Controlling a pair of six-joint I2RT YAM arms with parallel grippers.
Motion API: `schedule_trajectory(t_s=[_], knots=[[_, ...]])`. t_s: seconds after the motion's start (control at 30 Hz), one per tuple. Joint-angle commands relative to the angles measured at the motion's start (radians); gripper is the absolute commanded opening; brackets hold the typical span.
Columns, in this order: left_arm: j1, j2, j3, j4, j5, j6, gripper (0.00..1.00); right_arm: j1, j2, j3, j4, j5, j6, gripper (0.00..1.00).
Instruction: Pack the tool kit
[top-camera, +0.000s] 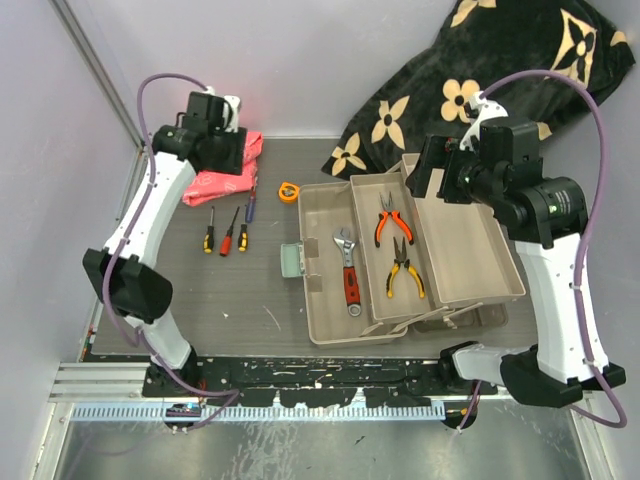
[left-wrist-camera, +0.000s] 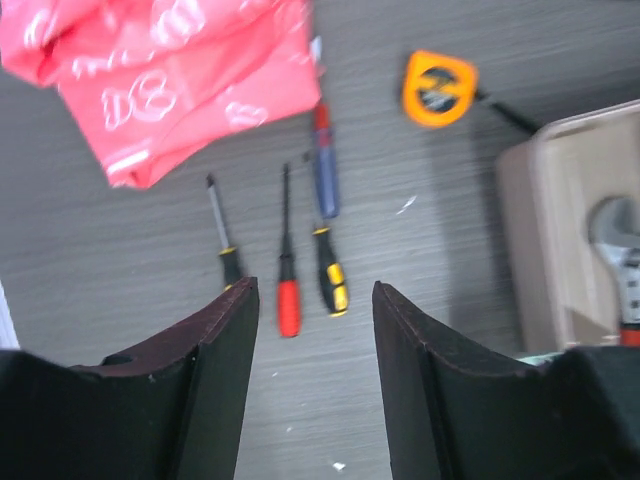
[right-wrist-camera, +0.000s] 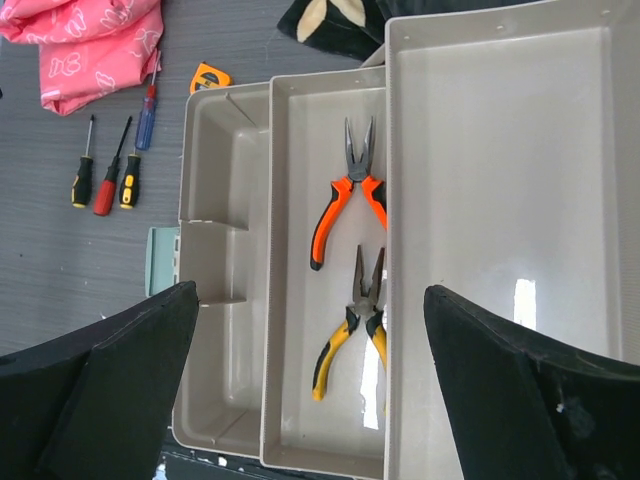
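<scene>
The tool kit's toolbox (top-camera: 330, 320) lies open with its beige trays spread. A red wrench (top-camera: 349, 270) rests in the left tray. Orange pliers (top-camera: 387, 222) and yellow pliers (top-camera: 403, 270) lie in the middle tray. Several screwdrivers (left-wrist-camera: 288, 300) lie side by side on the table left of the box, and the orange tape measure (left-wrist-camera: 438, 88) lies beyond them. My left gripper (left-wrist-camera: 315, 300) hovers open above the screwdrivers' handle ends, holding nothing. High over the trays, my right gripper (right-wrist-camera: 310, 310) stands wide open and empty.
A pink cloth (top-camera: 225, 175) lies bunched behind the screwdrivers, under the left arm. The black flower-patterned blanket (top-camera: 480, 80) is piled at the back right behind the box. A small pale green latch piece (top-camera: 291, 260) sticks out from the box's left side.
</scene>
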Motion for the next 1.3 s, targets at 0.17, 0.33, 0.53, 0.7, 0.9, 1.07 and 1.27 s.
schedule_trajectory(t_s=[0.17, 0.33, 0.53, 0.7, 0.9, 1.07, 1.27], knots=[[0.269, 0.178, 0.014, -0.153, 0.169, 0.085, 0.55, -0.002, 0.025, -0.023, 0.110, -0.054, -0.001, 1.00], [0.306, 0.259, -0.003, -0.169, 0.152, 0.153, 0.56, -0.002, 0.021, -0.020, 0.104, -0.054, 0.004, 1.00], [0.310, 0.321, -0.110, -0.120, 0.155, 0.176, 0.53, -0.002, 0.008, -0.031, 0.084, -0.044, 0.005, 1.00], [0.311, 0.323, -0.228, -0.048, 0.136, 0.157, 0.51, -0.001, 0.005, -0.022, 0.068, -0.031, 0.005, 1.00], [0.311, 0.335, -0.270, 0.040, 0.127, 0.135, 0.51, -0.001, 0.016, 0.001, 0.049, -0.031, -0.001, 1.00], [0.311, 0.365, -0.271, 0.073, 0.118, 0.130, 0.49, -0.001, 0.031, 0.027, 0.035, -0.031, -0.009, 1.00], [0.311, 0.374, -0.323, 0.094, 0.113, 0.122, 0.44, -0.002, 0.033, 0.050, 0.016, -0.023, -0.011, 1.00]])
